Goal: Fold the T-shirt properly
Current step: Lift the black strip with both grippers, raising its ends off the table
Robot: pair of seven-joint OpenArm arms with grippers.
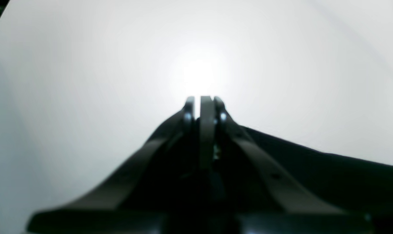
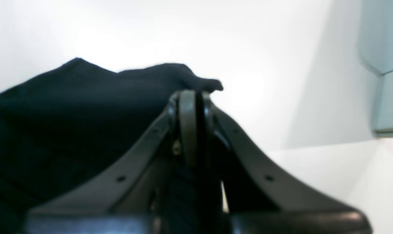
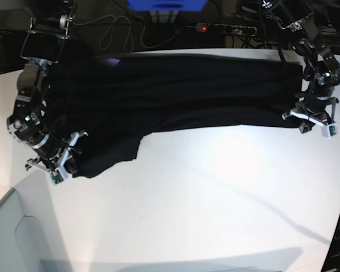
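The black T-shirt (image 3: pixel 175 96) lies stretched left to right across the far half of the white table (image 3: pixel 215 198), plain side up. My left gripper (image 3: pixel 299 116) sits at the shirt's right end. In the left wrist view its jaws (image 1: pixel 203 99) are pressed together, and black cloth (image 1: pixel 330 175) rises up to them from the right. My right gripper (image 3: pixel 73 161) is at the shirt's lower left corner. The right wrist view shows its jaws (image 2: pixel 195 92) shut, with a bunched fold of the T-shirt (image 2: pixel 69 107) poking out past the tips.
A blue box (image 3: pixel 167 4), a power strip (image 3: pixel 226 27) and cables lie beyond the table's far edge. A pale grey-blue panel (image 3: pixel 11 238) stands at the near left corner and also shows in the right wrist view as a panel (image 2: pixel 385 81).
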